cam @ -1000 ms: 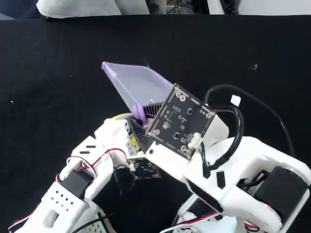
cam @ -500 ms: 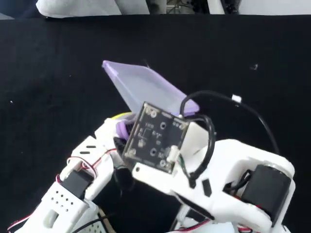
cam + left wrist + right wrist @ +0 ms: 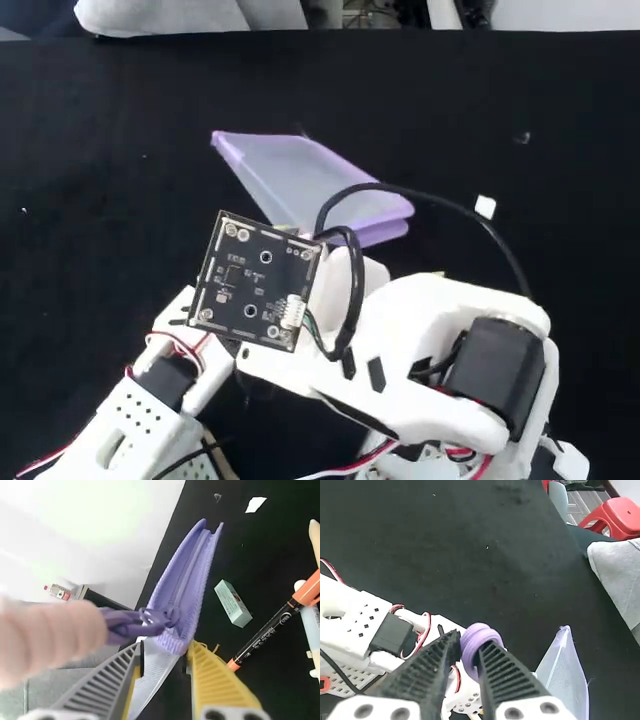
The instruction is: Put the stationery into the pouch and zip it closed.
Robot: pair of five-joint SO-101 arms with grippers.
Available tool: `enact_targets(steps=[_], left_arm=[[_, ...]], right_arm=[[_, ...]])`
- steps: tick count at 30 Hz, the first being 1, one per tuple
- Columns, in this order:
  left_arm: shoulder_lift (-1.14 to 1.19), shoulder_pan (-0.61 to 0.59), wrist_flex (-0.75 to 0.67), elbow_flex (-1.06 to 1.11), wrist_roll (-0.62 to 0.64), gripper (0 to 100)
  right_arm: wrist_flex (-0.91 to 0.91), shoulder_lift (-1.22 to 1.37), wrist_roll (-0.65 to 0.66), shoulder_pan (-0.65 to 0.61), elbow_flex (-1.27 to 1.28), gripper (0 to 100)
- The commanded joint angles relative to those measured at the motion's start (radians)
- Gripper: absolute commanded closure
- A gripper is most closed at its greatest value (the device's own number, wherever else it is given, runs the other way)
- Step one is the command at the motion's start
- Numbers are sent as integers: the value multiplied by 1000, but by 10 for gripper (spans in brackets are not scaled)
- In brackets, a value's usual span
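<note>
Held above the black tabletop [image 3: 120, 120] is the purple pouch [image 3: 300, 180], its near end running under your two arms. Your left gripper [image 3: 164, 677] has its jaws part open around that end, the woven edge wedged between the grey jaw and the yellow one. Your right gripper [image 3: 467, 662] has its jaws nearly together, pinching the purple zipper pull [image 3: 476, 641]. A green eraser [image 3: 232, 603] and an orange-capped marker [image 3: 270, 627] lie beside the pouch, outside it. A white paper scrap [image 3: 256, 504] sits farther off.
</note>
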Motion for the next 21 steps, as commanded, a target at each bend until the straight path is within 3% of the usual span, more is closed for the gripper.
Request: enact_targets(steps=[1,12,17,21], left_arm=[[-2,7,-18,-4,-3,845],[-2,44,-25,-4,-5,845],[-2,45,-26,-13,-5,923],[-3,8,-89,-38,-6,822]], right_arm=[[15,12,5,-20,-48,986],[18,12,5,-109,-48,986],[21,12,5,-110,-45,986],[25,12,5,-107,-44,986]])
